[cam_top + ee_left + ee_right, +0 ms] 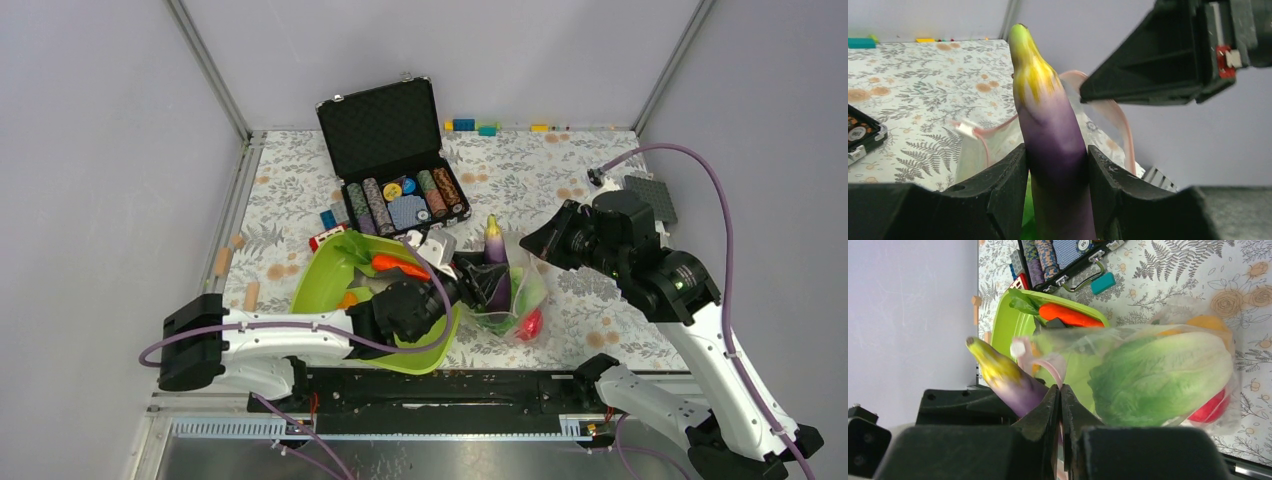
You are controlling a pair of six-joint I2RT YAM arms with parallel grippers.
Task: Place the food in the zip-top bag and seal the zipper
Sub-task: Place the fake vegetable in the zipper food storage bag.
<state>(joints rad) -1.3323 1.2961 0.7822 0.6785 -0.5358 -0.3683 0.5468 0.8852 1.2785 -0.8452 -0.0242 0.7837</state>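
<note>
- Left tool (1055, 156): I see its jaws part-open and clamped on the sides of the purple eggplant (1048, 125). The eggplant stands upright, green-yellow stalk end up, at the mouth of the zip-top bag (1153, 337).
- Right tool (1060, 395): fingers pressed almost together. I read them as pinching the bag's mouth edge.
- Zipper (1120, 125): pinkish strip, unsealed, curving behind the eggplant.
- Bag contents: green lettuce (1158, 375), red apple (1209, 410) and one orange-yellow piece (1205, 322) that I cannot identify.
- Bag position: hanging above the flowered tabletop (600, 190), just beside the lime-green tray (1007, 325).
- Tray: orange carrot (1068, 315) lying inside.
- Behind the tray: open chip case (385, 130).
</note>
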